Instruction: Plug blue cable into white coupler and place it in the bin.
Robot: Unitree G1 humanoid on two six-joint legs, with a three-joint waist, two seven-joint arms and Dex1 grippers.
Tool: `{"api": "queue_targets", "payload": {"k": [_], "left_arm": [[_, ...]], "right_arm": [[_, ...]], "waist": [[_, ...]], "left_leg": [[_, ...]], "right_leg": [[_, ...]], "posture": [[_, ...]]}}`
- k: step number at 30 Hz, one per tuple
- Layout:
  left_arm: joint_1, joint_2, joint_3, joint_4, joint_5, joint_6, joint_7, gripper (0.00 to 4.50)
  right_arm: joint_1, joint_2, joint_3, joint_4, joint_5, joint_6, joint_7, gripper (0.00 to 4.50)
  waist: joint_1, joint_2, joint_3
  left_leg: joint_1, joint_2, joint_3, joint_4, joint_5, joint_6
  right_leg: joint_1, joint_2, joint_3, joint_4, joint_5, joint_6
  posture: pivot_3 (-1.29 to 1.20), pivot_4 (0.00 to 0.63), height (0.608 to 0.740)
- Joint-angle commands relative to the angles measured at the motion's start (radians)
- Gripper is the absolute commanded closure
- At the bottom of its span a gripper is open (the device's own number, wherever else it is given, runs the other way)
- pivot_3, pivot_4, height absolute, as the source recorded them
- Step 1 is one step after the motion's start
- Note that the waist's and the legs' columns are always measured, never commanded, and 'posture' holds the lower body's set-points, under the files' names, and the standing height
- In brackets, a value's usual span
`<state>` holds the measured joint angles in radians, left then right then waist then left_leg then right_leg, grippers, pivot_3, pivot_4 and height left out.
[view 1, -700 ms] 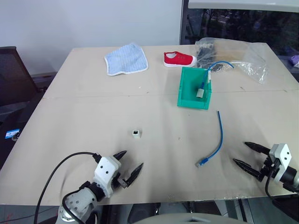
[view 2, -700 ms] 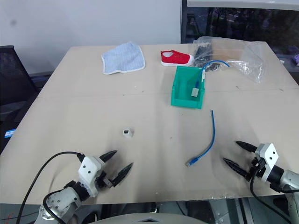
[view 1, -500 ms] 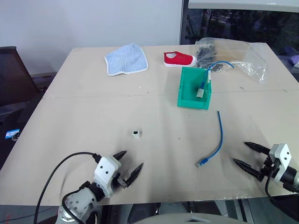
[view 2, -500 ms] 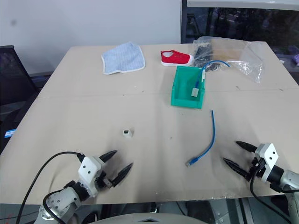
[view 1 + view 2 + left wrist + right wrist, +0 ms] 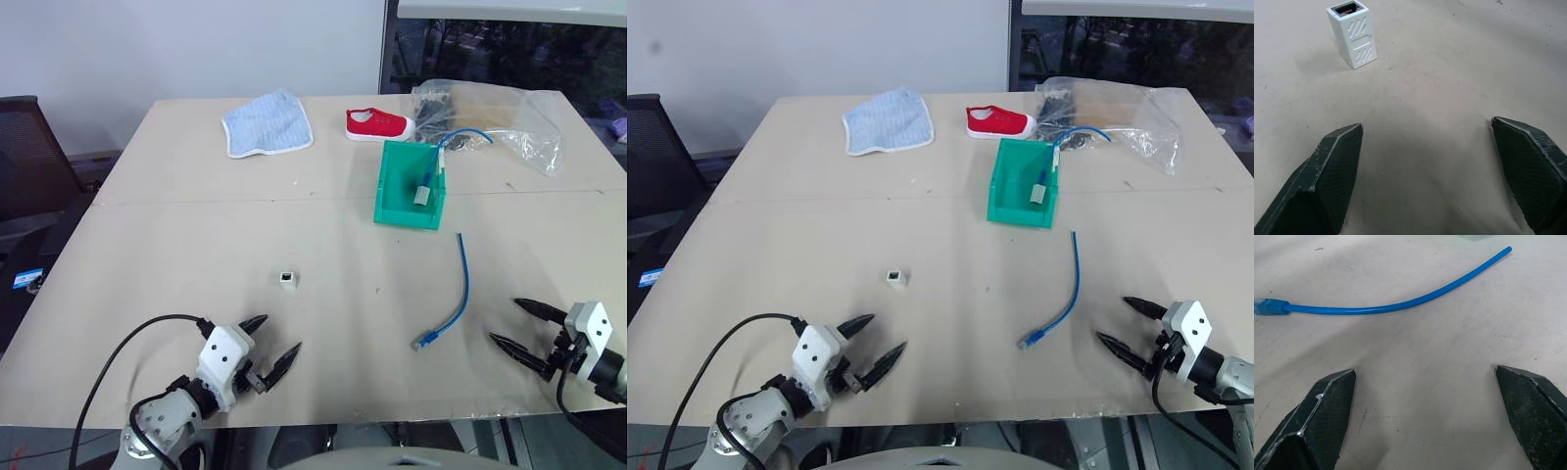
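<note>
The short blue cable (image 5: 457,290) lies loose on the table right of centre, its plug end (image 5: 423,342) toward the near edge. The tiny white coupler (image 5: 285,280) stands upright left of centre, its socket facing up (image 5: 1352,34). The teal bin (image 5: 409,184) sits further back, with a beige connector block and another blue cable in it. My left gripper (image 5: 273,342) is open near the front edge, a hand's width short of the coupler. My right gripper (image 5: 513,323) is open at the front right, just right of the cable's plug end. In the right wrist view the cable (image 5: 1386,307) lies beyond the open fingers.
A light blue cloth (image 5: 266,123) and a red shoe (image 5: 377,123) lie at the back of the table. A clear plastic bag (image 5: 490,117) with dark items sits at the back right. A seam crosses the table (image 5: 196,235) under the bin. A dark chair (image 5: 29,157) stands at the left.
</note>
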<state>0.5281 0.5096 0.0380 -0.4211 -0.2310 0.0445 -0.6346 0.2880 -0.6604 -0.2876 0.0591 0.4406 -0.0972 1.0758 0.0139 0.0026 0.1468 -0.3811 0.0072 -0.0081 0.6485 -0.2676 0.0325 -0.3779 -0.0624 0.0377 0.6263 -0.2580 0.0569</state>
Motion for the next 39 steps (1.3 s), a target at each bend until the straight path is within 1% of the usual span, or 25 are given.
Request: {"api": "queue_targets", "payload": {"k": [1,3,5,8,11,12,15,17,21,24,25,27,28,30,32,33,34,36,39], "left_arm": [[-0.006,0.028,-0.034,-0.024,-0.01,0.045,-0.042,0.21],[-0.023,0.05,-0.032,-0.049,-0.023,0.062,-0.06,0.21],[-0.053,0.092,-0.036,-0.084,-0.038,0.082,-0.101,0.21],[-0.186,0.199,-0.059,-0.163,-0.124,0.161,-0.235,0.21],[-0.299,0.265,-0.071,-0.209,-0.212,0.231,-0.324,0.21],[-0.328,0.282,-0.075,-0.219,-0.231,0.251,-0.343,0.21],[-0.426,0.364,-0.105,-0.248,-0.269,0.321,-0.433,0.21],[-0.468,0.399,-0.117,-0.267,-0.303,0.37,-0.462,0.21],[-0.533,0.426,-0.121,-0.311,-0.355,0.445,-0.465,0.21],[-0.538,0.445,-0.117,-0.345,-0.356,0.475,-0.458,0.21],[-0.533,0.448,-0.112,-0.356,-0.358,0.482,-0.453,0.21],[-0.518,0.454,-0.105,-0.37,-0.353,0.485,-0.445,0.21],[-0.51,0.457,-0.103,-0.377,-0.349,0.485,-0.44,0.21],[-0.497,0.458,-0.101,-0.374,-0.343,0.479,-0.44,0.21],[-0.502,0.453,-0.098,-0.313,-0.331,0.449,-0.463,0.21],[-0.512,0.449,-0.096,-0.281,-0.329,0.438,-0.475,0.21],[-0.521,0.447,-0.095,-0.257,-0.328,0.43,-0.483,0.21],[-0.531,0.443,-0.095,-0.227,-0.323,0.415,-0.494,0.21],[-0.56,0.413,-0.075,-0.154,-0.326,0.405,-0.476,0.21]], "right_arm": [[0.001,-0.032,-0.018,-0.057,0.012,-0.009,0.032,0.02],[-0.004,-0.048,-0.007,-0.095,0.017,0.0,0.051,0.02],[-0.013,-0.07,0.015,-0.15,0.025,0.019,0.079,0.02],[-0.053,-0.121,0.11,-0.264,0.02,0.053,0.153,0.02],[-0.108,-0.141,0.192,-0.31,-0.004,0.071,0.184,0.02],[-0.13,-0.143,0.218,-0.312,-0.021,0.072,0.185,0.02],[-0.257,-0.135,0.34,-0.266,-0.123,0.045,0.208,0.02],[-0.323,-0.134,0.397,-0.229,-0.173,0.032,0.226,0.02],[-0.427,-0.132,0.489,-0.156,-0.234,0.007,0.272,0.02],[-0.483,-0.127,0.53,-0.13,-0.262,0.007,0.284,0.02],[-0.496,-0.128,0.541,-0.119,-0.274,0.0,0.288,0.54],[-0.515,-0.13,0.551,-0.098,-0.29,-0.017,0.291,1.27],[-0.523,-0.129,0.554,-0.089,-0.293,-0.024,0.292,1.98],[-0.536,-0.13,0.556,-0.081,-0.292,-0.03,0.298,2.89],[-0.545,-0.134,0.555,-0.075,-0.283,-0.031,0.308,3.89],[-0.549,-0.136,0.554,-0.072,-0.279,-0.031,0.313,4.31],[-0.551,-0.137,0.553,-0.07,-0.276,-0.031,0.317,4.47],[-0.553,-0.138,0.551,-0.066,-0.271,-0.031,0.321,4.47],[-0.595,-0.106,0.527,-0.053,-0.233,0.052,0.288,4.47]], "waist": [[0.001,0.0,0.0],[0.001,0.001,0.0],[-0.001,0.001,0.0],[-0.001,-0.007,0.006],[-0.001,-0.01,0.008],[-0.001,-0.009,0.008],[-0.007,-0.011,0.009],[-0.009,-0.011,0.012],[-0.006,-0.012,0.014],[-0.004,-0.013,0.015],[-0.004,-0.012,0.015],[-0.004,-0.012,0.015],[-0.004,-0.012,0.015],[-0.004,-0.013,0.016],[-0.004,-0.013,0.016],[-0.004,-0.013,0.016],[-0.004,-0.013,0.016],[-0.002,-0.013,0.016],[-0.003,-0.013,0.016]], "left_leg": [[0.0,0.0,0.0,0.0,0.0,0.0],[0.0,0.0,0.0,0.0,0.0,0.0],[0.0,0.0,0.0,0.001,0.0,0.0],[0.0,0.001,-0.001,0.001,0.0,0.0],[-0.001,0.003,-0.003,0.003,0.0,0.0],[-0.001,0.003,-0.003,0.003,0.0,0.0],[-0.002,0.002,-0.002,0.003,0.0,0.0],[-0.003,0.002,-0.002,0.003,0.0,0.0],[-0.003,0.002,-0.003,0.003,0.0,0.0],[-0.003,0.002,-0.003,0.003,0.0,0.0],[-0.003,0.002,-0.003,0.003,0.0,0.0],[-0.003,0.002,-0.003,0.003,0.0,0.0],[-0.003,0.002,-0.003,0.003,0.0,0.0],[-0.003,0.002,-0.003,0.003,0.0,0.0],[-0.002,0.002,-0.003,0.004,0.0,0.0],[-0.002,0.002,-0.003,0.004,0.0,0.0],[-0.002,0.002,-0.003,0.005,0.0,0.0],[-0.001,0.002,-0.003,0.006,0.0,-0.001],[0.0,0.002,-0.003,0.007,0.0,-0.001]], "right_leg": [[0.0,0.0,0.0,0.0,0.0,0.0],[0.0,0.0,-0.001,0.0,0.0,0.0],[0.0,0.0,0.0,0.001,0.0,0.0],[0.0,0.006,-0.001,0.002,0.0,0.0],[-0.001,0.008,-0.003,0.003,0.001,-0.001],[-0.001,0.008,-0.003,0.003,0.001,-0.001],[-0.001,0.008,-0.003,0.002,0.001,0.001],[-0.002,0.009,-0.003,0.002,0.002,0.002],[-0.002,0.009,-0.004,0.002,0.002,0.003],[-0.002,0.009,-0.004,0.002,0.002,0.003],[-0.002,0.009,-0.004,0.002,0.002,0.003],[-0.002,0.009,-0.004,0.002,0.003,0.003],[-0.002,0.009,-0.004,0.003,0.003,0.003],[-0.002,0.009,-0.004,0.003,0.002,0.003],[-0.002,0.009,-0.004,0.004,0.002,0.002],[-0.002,0.009,-0.004,0.005,0.002,0.002],[-0.002,0.009,-0.004,0.006,0.002,0.001],[-0.002,0.009,-0.004,0.009,0.001,0.0],[-0.002,0.009,-0.003,0.011,0.001,0.0]], "posture": [[0.0,0.15,0.74],[0.0,0.15,0.74],[0.0,0.15,0.74],[0.0,0.15,0.74],[0.0,0.15,0.74],[0.0,0.15,0.74],[0.0,0.15,0.74],[0.0,0.15,0.74],[0.0,0.15,0.74],[0.0,0.15,0.74],[0.0,0.15,0.74],[0.0,0.15,0.74],[0.0,0.15,0.74],[0.0,0.15,0.74],[0.0,0.15,0.74],[0.0,0.15,0.74],[0.0,0.15,0.74],[0.0,0.15,0.74],[0.0,0.15,0.74]]}}
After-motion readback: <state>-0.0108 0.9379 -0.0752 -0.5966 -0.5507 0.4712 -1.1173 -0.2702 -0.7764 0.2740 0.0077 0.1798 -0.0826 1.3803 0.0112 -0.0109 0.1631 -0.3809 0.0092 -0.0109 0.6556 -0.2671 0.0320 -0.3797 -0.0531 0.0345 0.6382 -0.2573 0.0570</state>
